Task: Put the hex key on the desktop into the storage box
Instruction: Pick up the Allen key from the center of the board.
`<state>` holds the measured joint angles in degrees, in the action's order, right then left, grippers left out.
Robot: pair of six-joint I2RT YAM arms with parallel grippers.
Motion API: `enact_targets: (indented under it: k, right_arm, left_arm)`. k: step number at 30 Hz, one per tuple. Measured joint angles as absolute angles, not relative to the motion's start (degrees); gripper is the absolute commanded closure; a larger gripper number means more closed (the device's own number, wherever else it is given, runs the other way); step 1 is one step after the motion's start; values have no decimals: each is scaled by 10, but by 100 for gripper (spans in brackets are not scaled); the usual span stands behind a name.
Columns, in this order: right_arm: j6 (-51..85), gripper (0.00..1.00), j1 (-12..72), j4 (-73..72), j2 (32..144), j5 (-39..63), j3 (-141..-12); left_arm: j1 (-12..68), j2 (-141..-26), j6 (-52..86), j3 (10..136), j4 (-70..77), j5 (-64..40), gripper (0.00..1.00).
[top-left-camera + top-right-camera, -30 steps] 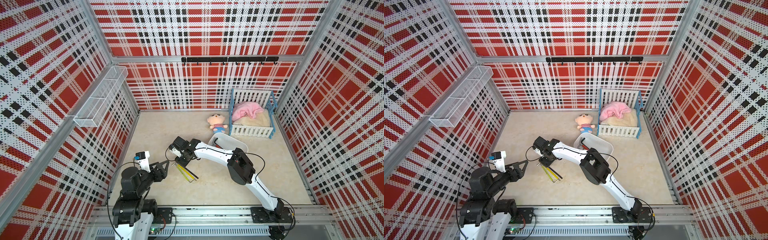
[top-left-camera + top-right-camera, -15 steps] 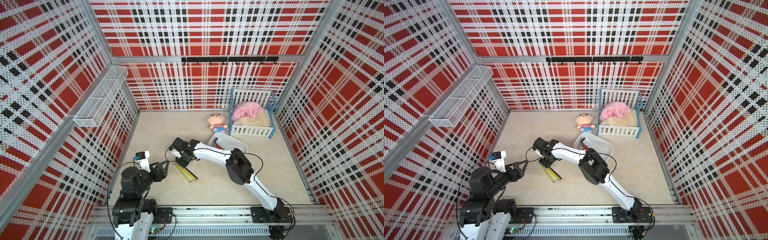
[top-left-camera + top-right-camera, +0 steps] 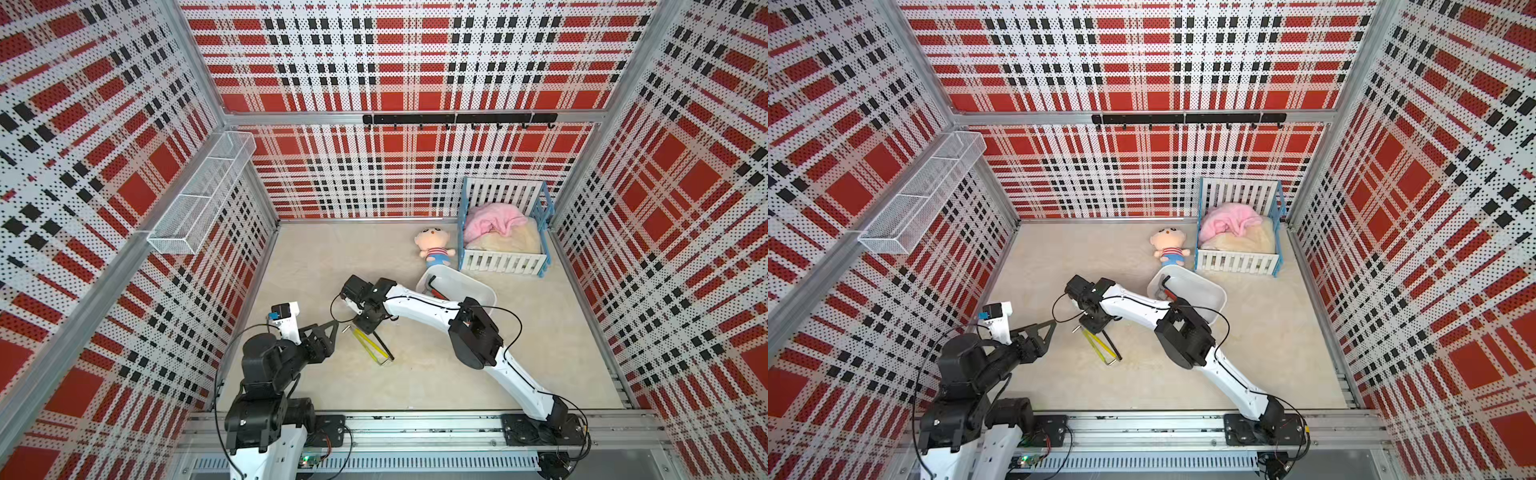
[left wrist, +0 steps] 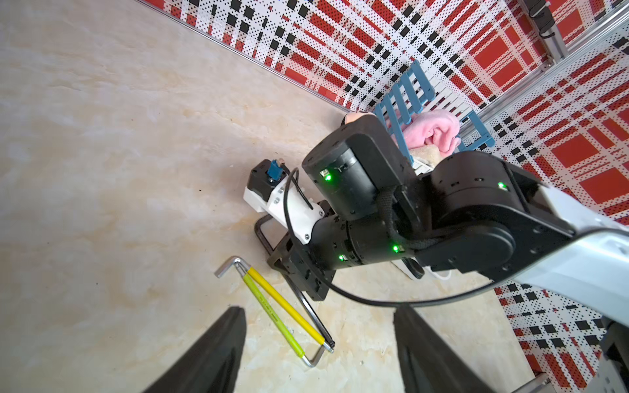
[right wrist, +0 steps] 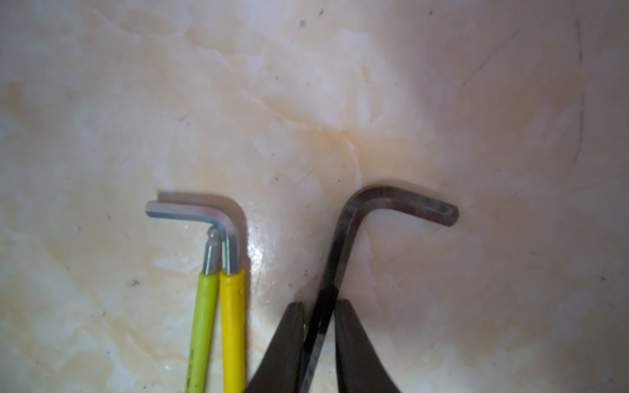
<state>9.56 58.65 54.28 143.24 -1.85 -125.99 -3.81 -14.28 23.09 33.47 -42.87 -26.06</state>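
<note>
The right gripper [image 3: 368, 326] hangs low over the cream-beige, faintly marbled desktop [image 3: 415, 386]. Its black jaws stand narrowly on either side of the long shaft of a bare black hex key [image 5: 343, 238] of L-shaped steel. In the right wrist view the jaws sit right against the shaft, yet whether they already pinch it cannot be told. The key lies flat on the desktop, its short arm pointing away from two sleeved keys just beside it. These are a silver yellow-sleeved hex key [image 5: 233, 323] and a thinner green-sleeved hex key [image 5: 202, 323]. The two touch at the end nearest the gripper and spread apart further along.

All three keys lie well apart from the white, glossy, rounded plastic storage box [image 3: 465, 286], which stands beside the right forearm. A dark bent key end and a bit of red show inside it.

The left gripper [image 4: 318, 308] is held above the desktop near the keys, jaws spread and empty.

Compared with a second ago, both top views show the two sleeved keys, the box and the left arm where they were, but the black key turned slightly. The right gripper is over the same spot. The right arm's black elbow block [image 3: 473, 336] has shifted slightly toward the robot's left.
</note>
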Motion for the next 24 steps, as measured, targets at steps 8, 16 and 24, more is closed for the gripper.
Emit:
enact_targets:
  k: [8,16,24]
  right_arm:
    - [123,86,588,571,1454,-33,-1300]
    - [135,100,592,584,1462,-50,-1315]
    - [134,100,592,589,1465,-55,-1324]
  left_arm:
    - [-38,-143,231,335,-429,-261,26]
    - [-38,-143,231,335,-429,-261,26]
    - [-38,-143,231,335,-429,-261,26]
